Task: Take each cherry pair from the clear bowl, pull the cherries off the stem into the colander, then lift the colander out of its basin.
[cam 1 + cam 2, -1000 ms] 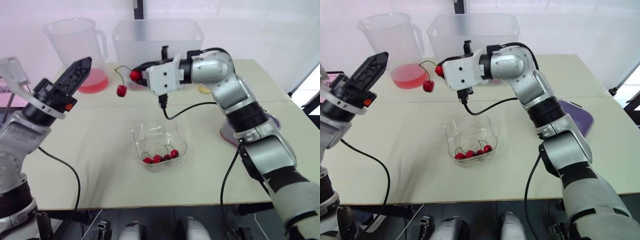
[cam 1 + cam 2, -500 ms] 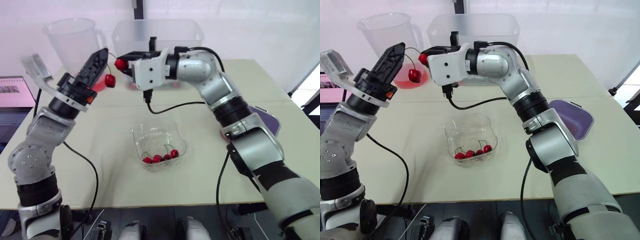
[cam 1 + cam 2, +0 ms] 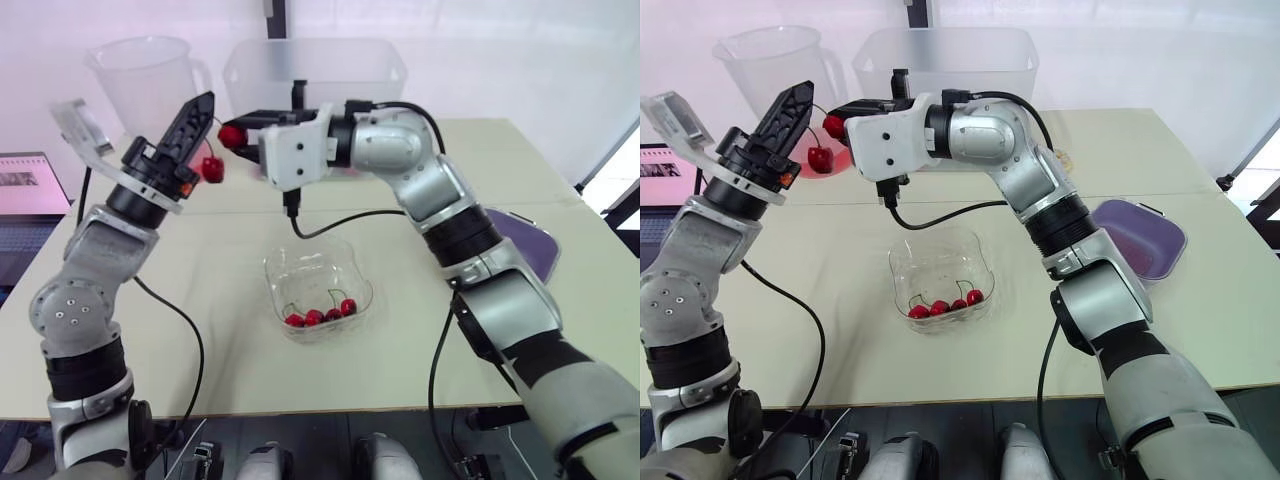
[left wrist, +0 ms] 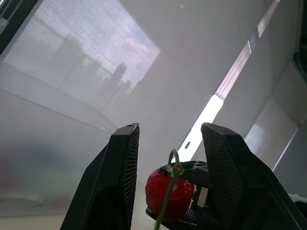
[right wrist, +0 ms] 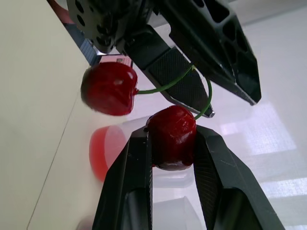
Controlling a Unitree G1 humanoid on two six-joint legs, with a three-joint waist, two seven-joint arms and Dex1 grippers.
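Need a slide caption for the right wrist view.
Right end effector clamps one cherry; the stem arcs through the open left end effector to the second cherry.

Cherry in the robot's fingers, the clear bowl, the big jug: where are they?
held cherry (image 5: 171,136), right wrist view, red middle.
clear bowl (image 3: 274,283), left eye view, left wall.
jug (image 3: 150,82), left eye view, side wall.
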